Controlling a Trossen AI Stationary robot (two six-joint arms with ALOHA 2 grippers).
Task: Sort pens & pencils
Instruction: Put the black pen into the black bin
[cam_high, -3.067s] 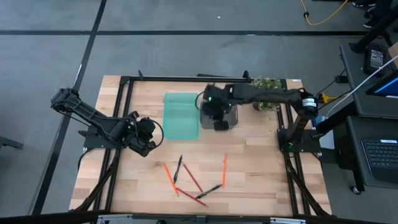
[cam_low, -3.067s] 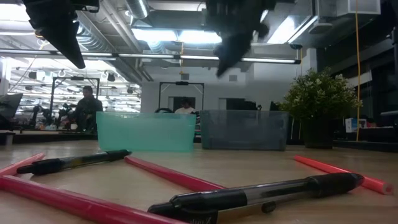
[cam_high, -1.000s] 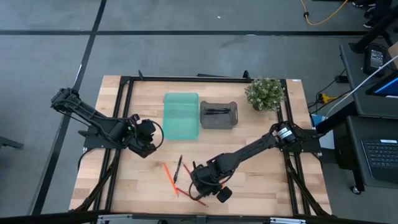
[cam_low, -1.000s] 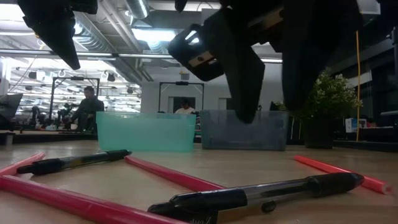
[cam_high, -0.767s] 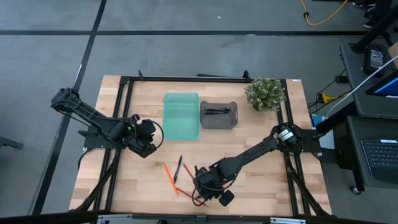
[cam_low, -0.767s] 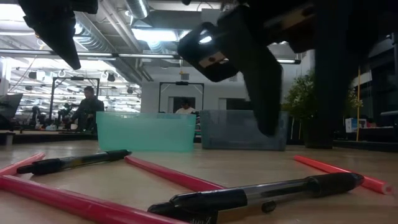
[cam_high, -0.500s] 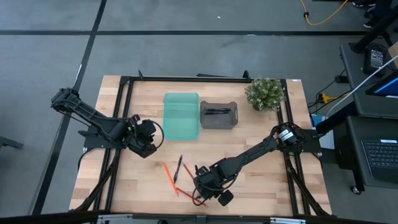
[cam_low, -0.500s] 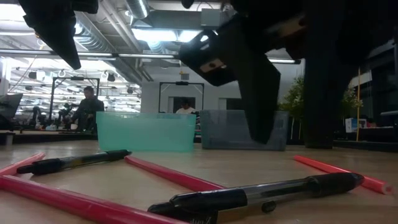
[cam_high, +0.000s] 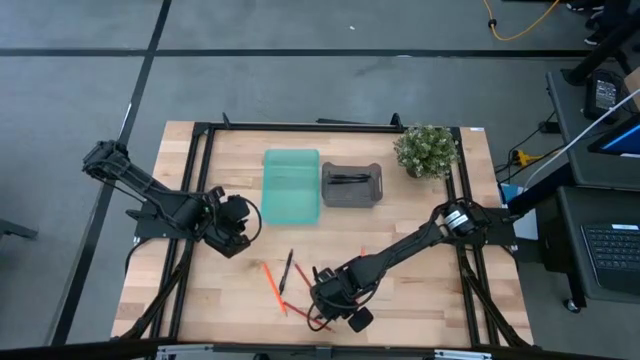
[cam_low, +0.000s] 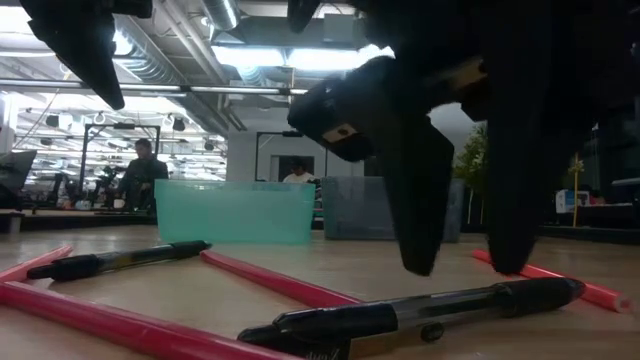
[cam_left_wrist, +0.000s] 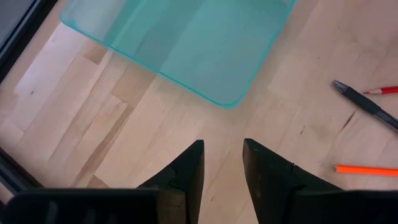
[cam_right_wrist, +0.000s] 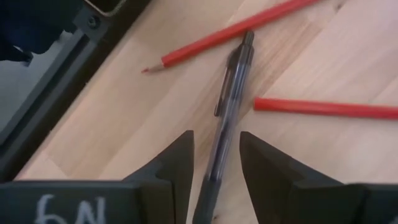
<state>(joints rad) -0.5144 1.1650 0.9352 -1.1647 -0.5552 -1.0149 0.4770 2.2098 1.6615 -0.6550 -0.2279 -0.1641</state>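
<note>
A black pen lies on the wood near the table's front edge, among red pencils. My right gripper is open just above that pen, one finger on each side of it and neither touching it. A second black pen and an orange pencil lie a little to the left. My left gripper hangs open over bare wood at the table's left, near the teal bin.
A grey bin with dark pens inside stands right of the teal bin at the back. A potted plant is at the back right. A black metal frame runs along the table's sides. People sit in the room beyond.
My right gripper has come down over the front black pen and a long way toward the table's near edge, its fingertips now just above the pen. The pens and pencils lie where they were.
</note>
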